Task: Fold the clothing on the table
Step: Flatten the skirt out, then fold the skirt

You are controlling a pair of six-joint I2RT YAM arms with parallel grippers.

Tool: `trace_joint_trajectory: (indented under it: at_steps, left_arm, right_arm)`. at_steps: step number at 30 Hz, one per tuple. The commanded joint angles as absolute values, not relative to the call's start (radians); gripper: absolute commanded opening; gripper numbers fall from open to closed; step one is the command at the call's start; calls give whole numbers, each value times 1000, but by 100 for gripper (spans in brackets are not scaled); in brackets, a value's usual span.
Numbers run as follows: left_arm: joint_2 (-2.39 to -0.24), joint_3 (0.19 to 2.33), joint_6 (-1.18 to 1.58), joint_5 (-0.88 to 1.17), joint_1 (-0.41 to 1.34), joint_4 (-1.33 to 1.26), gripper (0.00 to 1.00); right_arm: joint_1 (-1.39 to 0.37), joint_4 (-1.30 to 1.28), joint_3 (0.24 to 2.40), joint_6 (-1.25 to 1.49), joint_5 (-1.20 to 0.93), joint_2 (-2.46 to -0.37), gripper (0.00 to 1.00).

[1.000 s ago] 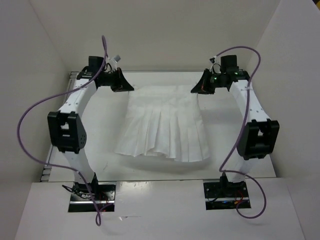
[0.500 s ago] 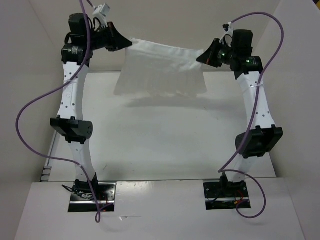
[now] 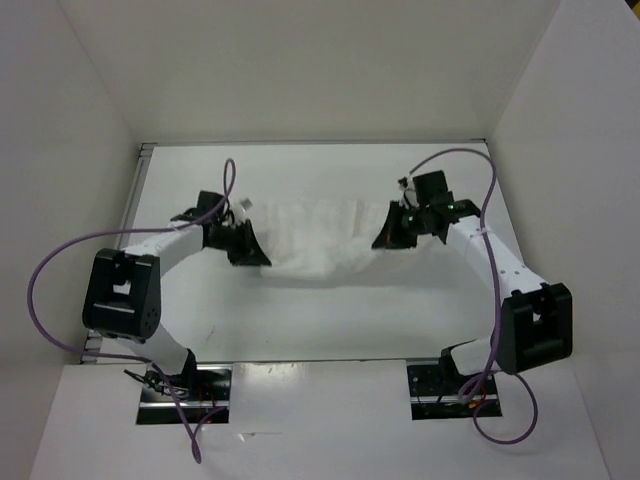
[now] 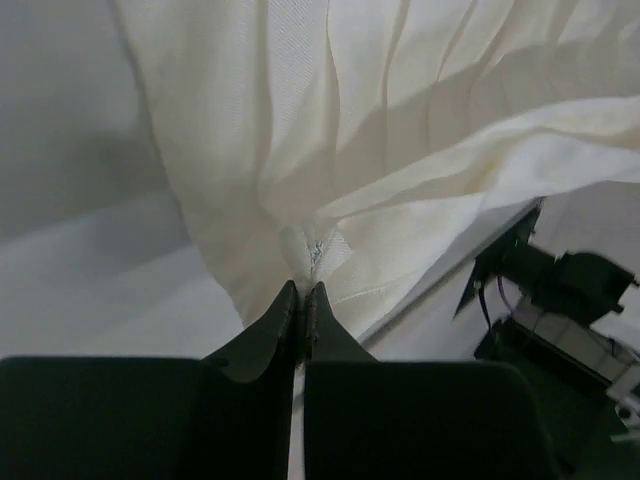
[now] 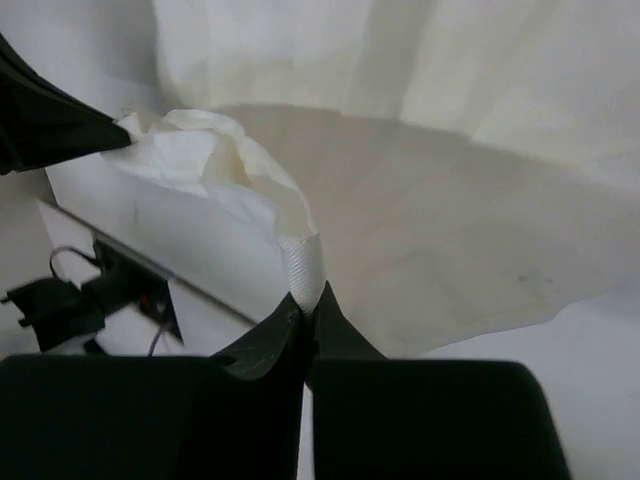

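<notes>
**Jaws pinched on two corners, first fold part-laid**

Both my jaws are closed right down, each nipping a corner of the white pleated garment [image 3: 320, 243]. The left wrist view shows a stitched edge of the garment [image 4: 400, 150] caught at the tips of the left jaws. The right wrist view shows a hem band and a bunched wad of the garment [image 5: 225, 165] at the tips of the right jaws. From above, the left jaws sit at 9 o'clock of the cloth and the right jaws at 3 o'clock. The cloth is slung between them over the middle of the worktop [image 3: 330, 325], and its belly sags toward 6 o'clock.

As I judge it, the first fold is begun but not finished. The fabric looks doubled over on itself, yet it is rumpled rather than flat, and I have not let go of either corner. I cannot tell whether the held edge has reached the layer beneath. What remains is setting it down square, releasing, smoothing it, and probably a further fold across.

A second ago the garment hung in the air, its skirt flaring toward 6 o'clock, with my jaws at its two corners on the 12 o'clock side. Half a second ago I had it hoisted high at the 12 o'clock end, hanging like a sheet. Now both jaws have come low and toward 6 o'clock, and the cloth has collapsed into a shorter, thicker band.
</notes>
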State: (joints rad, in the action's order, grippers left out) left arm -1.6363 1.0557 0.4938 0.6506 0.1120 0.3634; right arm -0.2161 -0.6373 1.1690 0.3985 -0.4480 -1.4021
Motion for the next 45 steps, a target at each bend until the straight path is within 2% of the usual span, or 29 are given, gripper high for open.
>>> trace_joint_trajectory:
  at_steps: [1, 5, 9, 16, 21, 24, 37, 45]
  left_arm:
    - [-1387, 912, 558, 701, 185, 317, 2]
    - [-1250, 813, 600, 689, 239, 405, 2]
    - [-1198, 857, 600, 660, 239, 471, 2]
    - [-1313, 929, 624, 608, 259, 417, 2]
    - [-1448, 1055, 601, 416, 259, 428, 2]
    - [-1514, 1109, 592, 373, 259, 419, 2]
    - [-1658, 1198, 583, 385, 259, 383, 2]
    - [-1493, 1114, 607, 385, 259, 449, 2]
  right_arm:
    - [-261, -707, 1046, 500, -494, -1255, 0]
    - [-345, -808, 916, 650, -503, -1166, 0]
    - [-345, -886, 894, 719, -488, -1109, 0]
    - [-336, -1002, 963, 730, -266, -1176, 0]
    - [-269, -1023, 1031, 730, -83, -1206, 0]
    - [-212, -1013, 1042, 741, -42, -1215, 0]
    - [-140, -847, 1138, 666, -77, -1322, 0]
    - [-140, -877, 1120, 618, -133, -1292, 0]
